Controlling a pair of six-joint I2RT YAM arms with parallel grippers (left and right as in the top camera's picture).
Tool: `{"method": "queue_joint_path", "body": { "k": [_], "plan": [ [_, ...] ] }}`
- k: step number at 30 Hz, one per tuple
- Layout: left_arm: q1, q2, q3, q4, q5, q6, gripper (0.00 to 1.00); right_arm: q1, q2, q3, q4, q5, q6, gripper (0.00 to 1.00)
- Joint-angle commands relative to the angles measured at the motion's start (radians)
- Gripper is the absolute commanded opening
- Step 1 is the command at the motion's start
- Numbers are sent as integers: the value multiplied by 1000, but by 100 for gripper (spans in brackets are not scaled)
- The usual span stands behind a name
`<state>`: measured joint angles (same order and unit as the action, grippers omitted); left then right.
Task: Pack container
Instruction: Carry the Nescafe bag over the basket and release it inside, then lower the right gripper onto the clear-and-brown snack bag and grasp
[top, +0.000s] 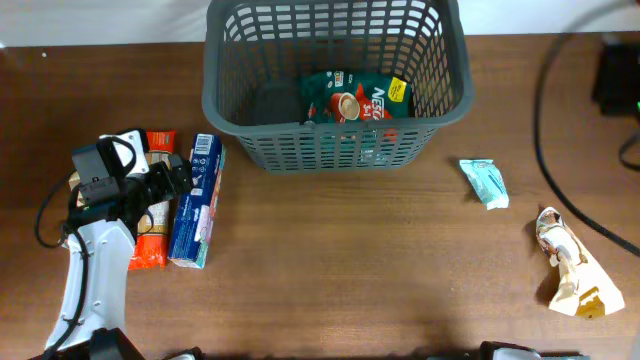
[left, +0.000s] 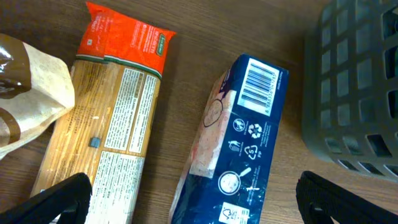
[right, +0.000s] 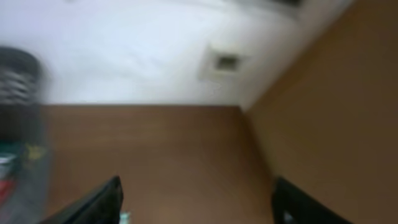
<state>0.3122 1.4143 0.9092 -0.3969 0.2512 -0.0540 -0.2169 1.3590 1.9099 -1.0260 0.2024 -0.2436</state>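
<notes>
The dark grey lattice container (top: 335, 145) stands at the back middle of the table; its wall also shows in the left wrist view (left: 354, 93). Inside lies a green coffee packet (top: 352, 100). My left gripper (top: 178, 177) is open and hovers just above a blue box (top: 197, 200), with its jaws (left: 199, 208) spread to either side of the box (left: 242, 143). An orange-topped pasta packet (left: 118, 118) lies beside the box on the left. My right gripper (right: 199, 208) is open and empty over bare table; its view is blurred.
A teal packet (top: 484, 183) and a beige paper bag (top: 575, 268) lie on the right of the table. A brown paper bag (left: 28, 93) lies left of the pasta packet. Black cables (top: 545, 110) run along the right side.
</notes>
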Motion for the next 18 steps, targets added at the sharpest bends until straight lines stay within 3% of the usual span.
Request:
{"method": "queue_joint_path", "body": {
  "k": [1, 5, 8, 14, 18],
  "plan": [
    [6, 5, 15, 3, 11, -9, 99, -117, -26, -327, 68, 8, 19, 76],
    [6, 5, 15, 2, 11, -9, 99, -158, -17, -618, 73, 9, 138, 76],
    [6, 5, 15, 2, 11, -9, 99, -158, 12, -742, 74, 34, 137, 76],
    [6, 5, 15, 2, 11, -9, 99, -158, 68, -839, 84, 119, 137, 76],
    [6, 5, 15, 2, 11, -9, 99, -159, 95, -840, 65, 184, 11, 79]
  ]
}}
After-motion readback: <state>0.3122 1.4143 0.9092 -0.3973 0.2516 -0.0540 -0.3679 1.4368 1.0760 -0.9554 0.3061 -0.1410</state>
